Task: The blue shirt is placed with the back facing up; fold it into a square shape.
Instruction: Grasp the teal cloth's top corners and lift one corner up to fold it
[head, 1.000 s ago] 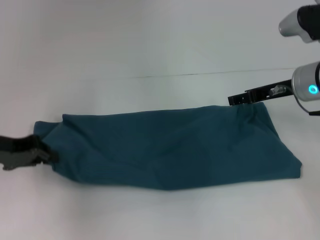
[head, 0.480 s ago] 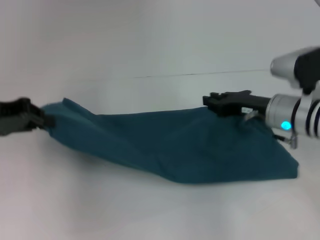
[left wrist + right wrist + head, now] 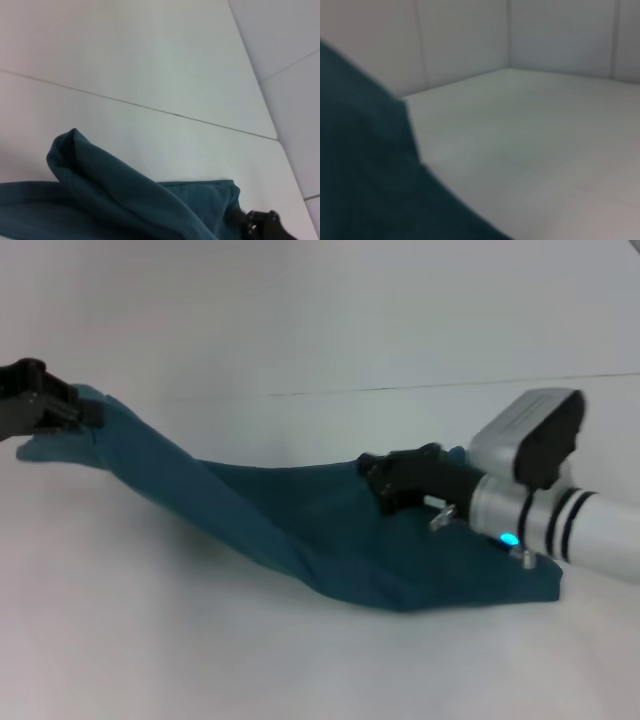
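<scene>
our left gripper [image 3: 88, 412] is clamped on one end of the blue shirt [image 3: 330, 530], lifted clear of the desk [image 3: 150, 660] at the far left. our right gripper [image 3: 385, 485] moves left above the cloth, a little way over the desk; whether it pinches the fabric we cannot tell. the shirt, a narrow band, runs left to right between them, sloping down from the raised left end to the flat right end. its long axis lies across us, so we judge the next move brings the right gripper, which is nearer the resting part, over toward the left end.
</scene>
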